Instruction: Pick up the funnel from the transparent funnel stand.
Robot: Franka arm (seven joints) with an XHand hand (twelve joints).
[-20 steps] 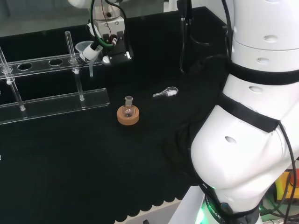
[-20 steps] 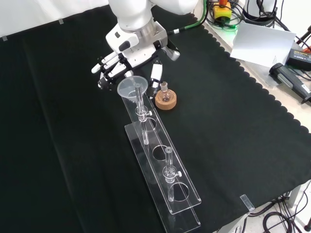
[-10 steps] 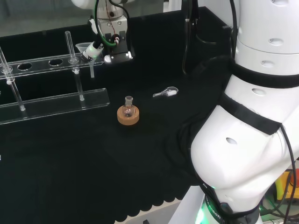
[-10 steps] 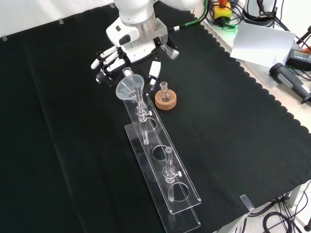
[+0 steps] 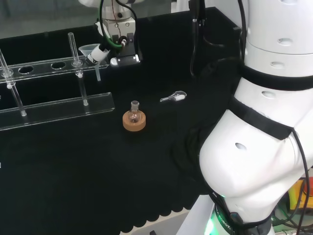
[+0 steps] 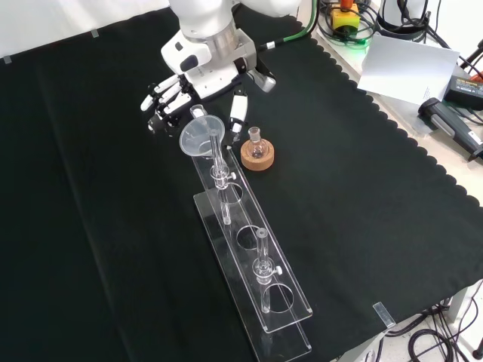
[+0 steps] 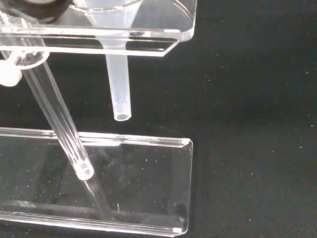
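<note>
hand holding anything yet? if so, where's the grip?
Cannot be told. The hand is right behind the funnel, which sits in the stand; its fingers look spread, but contact is unclear.

Front view: the funnel (image 6: 201, 136) sits in the far end hole of the transparent funnel stand (image 6: 253, 268). The hand (image 6: 175, 96) is just behind it, fingers relaxed and spread. A small flask (image 6: 256, 143) on a cork ring (image 6: 258, 157) stands right of the funnel.

Flask on cork ring (image 6: 257, 155) just beside funnel stand (image 6: 253, 260).
</note>
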